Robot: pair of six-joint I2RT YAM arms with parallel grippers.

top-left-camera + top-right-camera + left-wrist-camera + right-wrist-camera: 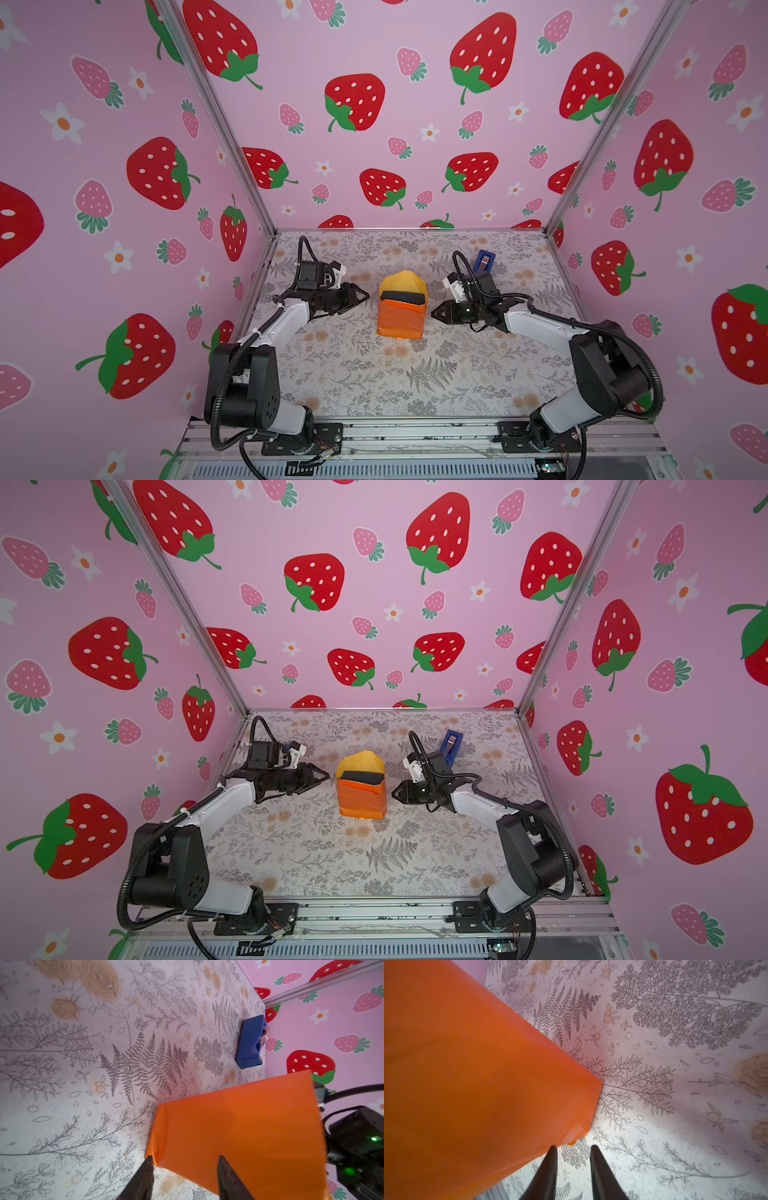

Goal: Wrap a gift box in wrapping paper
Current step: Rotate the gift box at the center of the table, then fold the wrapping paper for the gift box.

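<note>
Between strawberry-print walls (415, 137) lies a table covering (353, 374) — grey, floral.

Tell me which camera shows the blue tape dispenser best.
The left wrist view: the tape dispenser appears large and unobstructed, lying on the table covering. Both top views show it small, partly behind the right arm. The right wrist view does not show it.
</note>
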